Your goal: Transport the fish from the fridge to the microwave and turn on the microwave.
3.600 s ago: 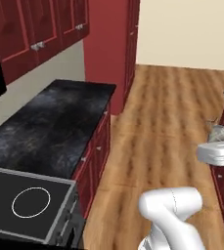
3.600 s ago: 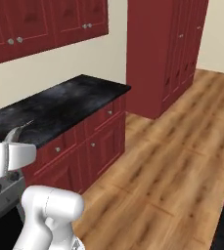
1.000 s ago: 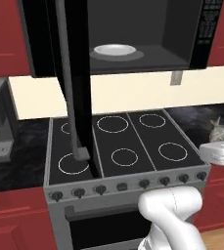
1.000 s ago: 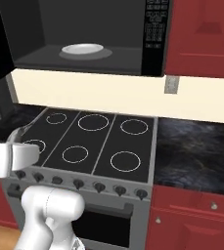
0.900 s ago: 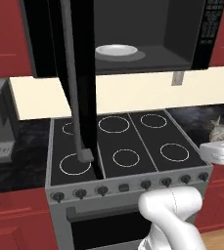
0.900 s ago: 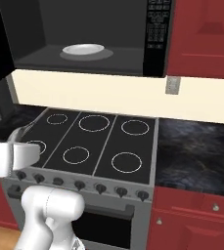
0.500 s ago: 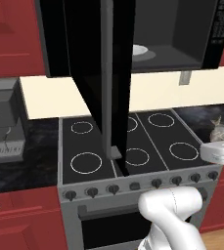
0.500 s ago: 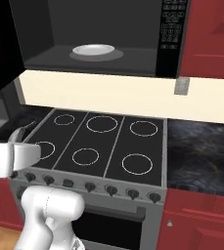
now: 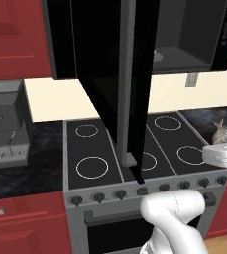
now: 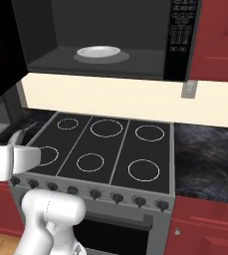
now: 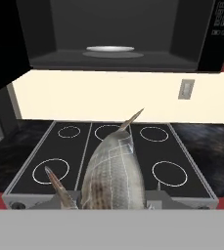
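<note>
Hand view: fingers (image 11: 155,186), partly apart, clamp the fish (image 11: 112,175) before the open microwave (image 11: 118,34)

Both base views and the hand view face the open microwave (image 10: 110,40).

Black stove top (image 10: 110,149) bare; microwave (image 10: 150,60) floor (open) carries white plate (image 10: 98,51).

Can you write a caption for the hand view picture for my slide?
The gripper carries the fish over the stove toward the open microwave, white plate inside.
</note>
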Controlling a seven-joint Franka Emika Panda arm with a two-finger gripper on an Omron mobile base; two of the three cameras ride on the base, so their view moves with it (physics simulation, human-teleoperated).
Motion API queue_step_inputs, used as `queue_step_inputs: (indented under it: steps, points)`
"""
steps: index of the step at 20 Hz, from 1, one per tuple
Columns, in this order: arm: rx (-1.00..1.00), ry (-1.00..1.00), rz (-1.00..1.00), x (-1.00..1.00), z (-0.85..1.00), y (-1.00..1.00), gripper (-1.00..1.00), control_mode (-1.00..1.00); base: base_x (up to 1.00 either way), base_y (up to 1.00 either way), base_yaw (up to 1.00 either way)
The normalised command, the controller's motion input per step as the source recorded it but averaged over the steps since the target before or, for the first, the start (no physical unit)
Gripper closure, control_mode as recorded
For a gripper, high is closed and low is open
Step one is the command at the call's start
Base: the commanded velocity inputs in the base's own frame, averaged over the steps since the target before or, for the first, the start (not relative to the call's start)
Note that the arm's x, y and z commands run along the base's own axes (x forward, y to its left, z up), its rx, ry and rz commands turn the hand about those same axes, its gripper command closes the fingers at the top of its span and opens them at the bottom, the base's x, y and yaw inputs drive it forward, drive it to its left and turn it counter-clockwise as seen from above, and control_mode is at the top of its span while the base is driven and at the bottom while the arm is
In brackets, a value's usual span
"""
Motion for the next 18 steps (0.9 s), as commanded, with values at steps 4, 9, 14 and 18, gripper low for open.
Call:
queue_step_inputs:
  steps: [4,9,14,18]
  points:
    - [0.0,0.0,0.0,0.0,0.0,0.0,1.0,1.0,0.19,0.0,0.0]
    - [0.0,0.0,0.0,0.0,0.0,0.0,1.0,1.0,0.41,0.0,0.0]
    - [0.0,0.0,0.0,0.0,0.0,0.0,1.0,1.0,0.17,0.0,0.0]
    - [0.0,0.0,0.0,0.0,0.0,0.0,1.0,1.0,0.02,0.0,0.0]
